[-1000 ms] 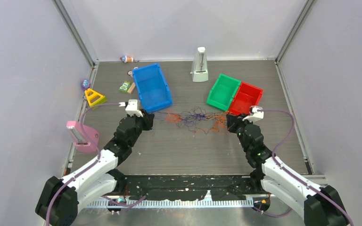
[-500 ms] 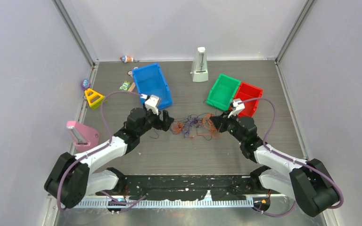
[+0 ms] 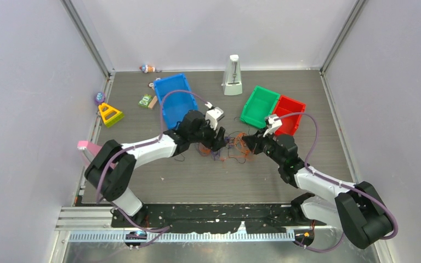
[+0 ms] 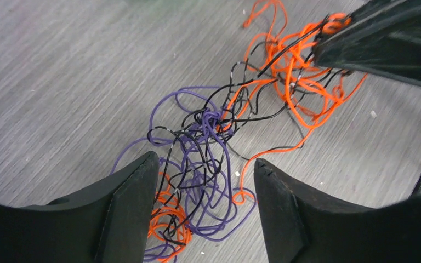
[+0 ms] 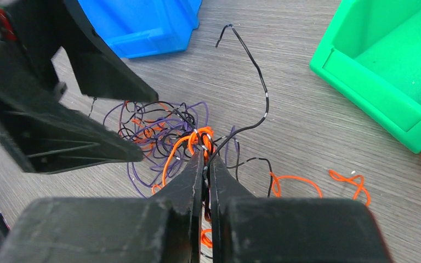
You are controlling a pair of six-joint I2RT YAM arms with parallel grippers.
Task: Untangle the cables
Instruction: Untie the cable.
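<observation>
1. The left end effector [image 4: 205, 175] is held wide open over purple loops, gripping nothing; the right end effector [image 5: 204, 159] is pinched shut on orange strands.
2. The tangle of hair-thin orange, purple and black cables [image 4: 211, 116] is spread on the grey wood-grain table [image 4: 60, 66] between both end effectors.
3. The strands are judged light, limp and snag-prone; a loose outer loop, clear of the central knot, is best taken.
4. Both arms are stretched forward and angled inward, facing across the clump.
</observation>
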